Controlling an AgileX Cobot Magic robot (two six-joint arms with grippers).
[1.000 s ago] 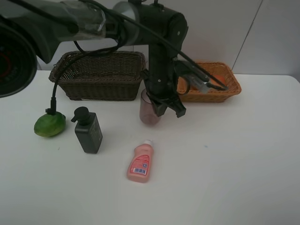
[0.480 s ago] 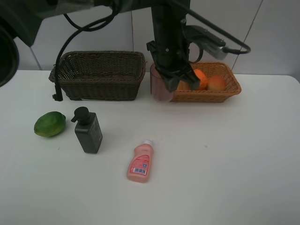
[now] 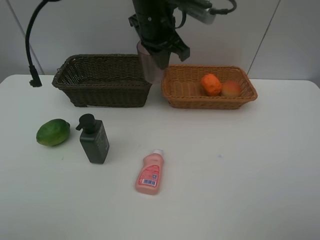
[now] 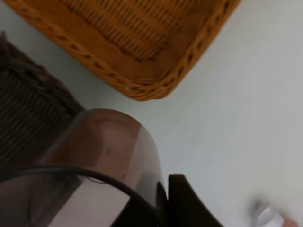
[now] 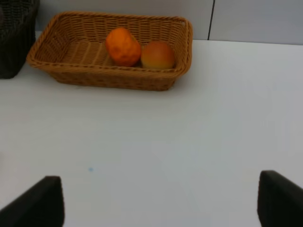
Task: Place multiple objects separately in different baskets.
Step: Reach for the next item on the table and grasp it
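Since the earlier frames the left hand (image 3: 159,50) has lifted the mauve cup (image 3: 151,67) off the counter (image 3: 225,165) and carried it up. Now it hangs above the end of the dark basket (image 3: 102,80) that faces the light basket (image 3: 210,100).

In the high view the green fruit (image 3: 53,132), the pump bottle (image 3: 94,139) and the pink bottle (image 3: 149,175) wait on the counter in front of the dark basket. The orange (image 3: 211,84) and the peach (image 3: 230,89) lie in the light basket beside it.

The left wrist view shows what the high view does not. The hand is pinching the cup (image 4: 109,156) by its wall, and under the cup are the dark basket's edge (image 4: 28,109), a bare strip of counter and a corner of the light basket (image 4: 137,42). So the cup is not yet clearly over the inside of the dark basket.

The right wrist view alone shows the right hand (image 5: 161,203). It is spread and empty, high over the counter, well apart from the dark basket (image 5: 16,38).

I judge that the cup is on its way to a basket. Because the fruit is in the light one, the dark one seems the goal. The next move needs a shift over its inside, a lowering, and then a release.
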